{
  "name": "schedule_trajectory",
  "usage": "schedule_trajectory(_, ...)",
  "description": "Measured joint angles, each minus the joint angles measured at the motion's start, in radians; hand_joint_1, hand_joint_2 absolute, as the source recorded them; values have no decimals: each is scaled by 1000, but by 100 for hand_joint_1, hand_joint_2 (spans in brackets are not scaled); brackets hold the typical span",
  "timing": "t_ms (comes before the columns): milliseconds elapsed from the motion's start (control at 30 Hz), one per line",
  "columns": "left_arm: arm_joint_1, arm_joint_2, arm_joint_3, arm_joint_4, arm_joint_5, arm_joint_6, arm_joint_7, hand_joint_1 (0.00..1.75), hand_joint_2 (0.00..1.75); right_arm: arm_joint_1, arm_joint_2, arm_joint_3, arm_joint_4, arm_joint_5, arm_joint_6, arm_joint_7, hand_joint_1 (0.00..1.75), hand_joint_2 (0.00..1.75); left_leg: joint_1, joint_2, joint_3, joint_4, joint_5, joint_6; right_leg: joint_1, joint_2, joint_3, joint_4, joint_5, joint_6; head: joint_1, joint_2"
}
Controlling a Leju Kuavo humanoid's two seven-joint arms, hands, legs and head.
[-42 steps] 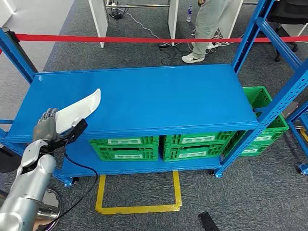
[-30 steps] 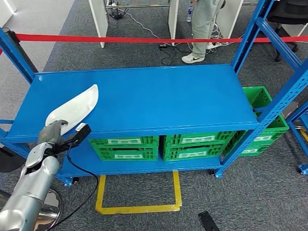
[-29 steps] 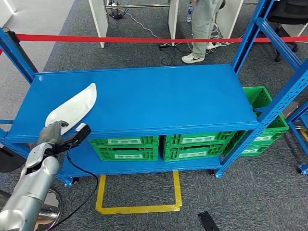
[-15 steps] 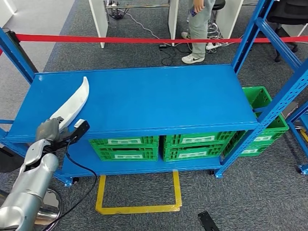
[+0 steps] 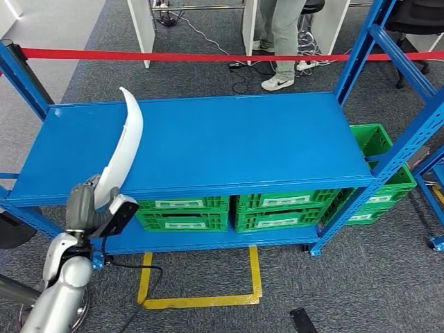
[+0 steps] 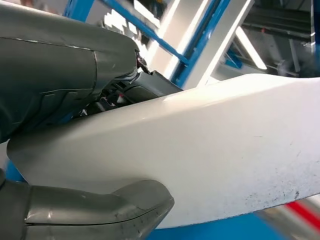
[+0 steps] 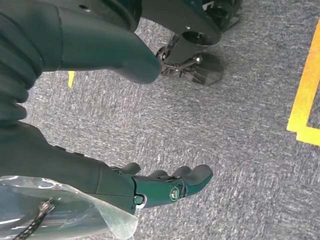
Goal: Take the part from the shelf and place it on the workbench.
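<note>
The robot's left hand (image 5: 84, 206) is wrapped around the lower end of a long white curved part (image 5: 123, 146), thumb on one face and fingers (image 6: 124, 92) on the other, as the left wrist view shows close up. The part stands nearly on end in that grip, rising from the hand at the front left corner of the blue shelf (image 5: 220, 139) and leaning over the shelf's top deck, its pointed tip curling toward the back edge. Whether it touches the deck I cannot tell. Its surface is smooth and glossy white, with a few dark specks near one edge in the wrist view. The right hand (image 7: 166, 185) hangs low over grey carpet (image 7: 245, 130) with its fingers apart and nothing in them, beside a strip of yellow floor tape (image 7: 305, 95). Under the top deck, on the lower level, sit green plastic crates (image 5: 230, 211) in a row, and more green crates are stacked on the floor at the shelf's right end. A yellow tape outline (image 5: 201, 298) marks the carpet in front. Behind the shelf a red barrier strip (image 5: 183, 57) stretches across, and beyond it a person's legs (image 5: 282, 35) in grey trousers and white shoes stand among cables.
</note>
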Motion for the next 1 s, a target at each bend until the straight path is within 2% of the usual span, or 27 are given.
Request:
schedule_trajectory(133, 125, -27, -46, -147, 133, -17, -88, 175, 175, 11, 0, -17, 0, -1, -9, -9, 0, 175, -1, 0, 0, 0, -1, 0, 0, 0, 0, -1, 0, 0, 0, 0)
schedule_trajectory(267, 237, -52, -97, -252, 174, -22, -140, 175, 175, 22, 0, -32, 0, -7, -21, -16, 0, 175, -2, 0, 0, 2, -2, 1, -2, -1, 0, -2, 0, 0, 0, 0)
schedule_trajectory(400, 321, -77, -174, -316, 136, 64, -196, 175, 175, 28, 0, -63, 1, -48, -10, 5, 0, 175, -5, 0, -1, 6, -5, 6, -5, -1, 1, -2, 0, 4, 0, 0)
schedule_trajectory(500, 361, -92, -232, -338, 107, 130, -212, 175, 175, 29, 0, -95, 2, -79, 9, 16, 0, 175, -9, 0, -2, 9, -6, 14, -9, -2, 2, -3, 2, 13, -1, 0)
schedule_trajectory(567, 373, -95, -258, -348, 89, 154, -214, 175, 175, 29, 0, -114, 2, -97, 40, 8, 0, 175, -8, 0, -2, 4, 2, 23, -10, -1, 2, -3, 2, 21, 0, 0)
schedule_trajectory(600, 376, -96, -270, -351, 80, 167, -214, 175, 175, 30, 0, -124, 2, -106, 58, 0, 0, 175, -6, 0, -1, -2, 8, 29, -10, 2, -3, 5, -7, 24, 0, 0)
schedule_trajectory(667, 380, -98, -289, -357, 69, 192, -215, 175, 175, 31, 0, -141, 2, -120, 85, -18, 0, 175, -1, 0, -2, -12, 18, 39, -10, 13, -26, 56, -53, 25, 2, 0)
schedule_trajectory(733, 381, -99, -297, -358, 65, 204, -215, 175, 175, 32, 0, -148, 2, -125, 96, -28, 0, 175, -1, 0, -5, -13, 19, 42, -9, 20, -43, 96, -83, 24, 4, 0)
schedule_trajectory(800, 381, -99, -298, -358, 65, 205, -215, 175, 175, 32, 0, -148, 2, -126, 97, -29, 0, 175, -1, 0, -5, -13, 19, 42, -9, 20, -46, 104, -87, 24, 5, 0)
schedule_trajectory(833, 385, -99, -302, -358, 66, 210, -216, 175, 175, 32, 0, -152, 2, -128, 101, -33, 0, 175, -2, 0, -7, -13, 20, 43, -9, 21, -63, 144, -105, 25, 4, 0)
schedule_trajectory(867, 395, -97, -310, -358, 75, 224, -220, 175, 175, 34, 4, -162, 3, -133, 96, -42, 0, 175, -2, -2, -9, -11, 22, 41, -10, 23, -63, 162, -100, 26, 4, 0)
schedule_trajectory(933, 417, -92, -327, -358, 103, 254, -231, 175, 175, 33, 17, -185, 4, -144, 78, -63, 0, 175, -3, -6, -15, -5, 26, 33, -13, 26, -28, 128, -70, 29, 4, 0)
schedule_trajectory(967, 425, -89, -330, -357, 120, 265, -236, 175, 175, 31, 27, -194, 5, -147, 60, -73, 0, 175, -3, -9, -20, -1, 29, 26, -13, 30, 12, 66, -38, 28, 5, 0)
schedule_trajectory(1000, 427, -88, -330, -357, 129, 268, -240, 175, 175, 27, 36, -198, 5, -146, 51, -80, 0, 175, -4, -10, -23, 4, 31, 18, -12, 33, 33, 26, -29, 25, 5, 0)
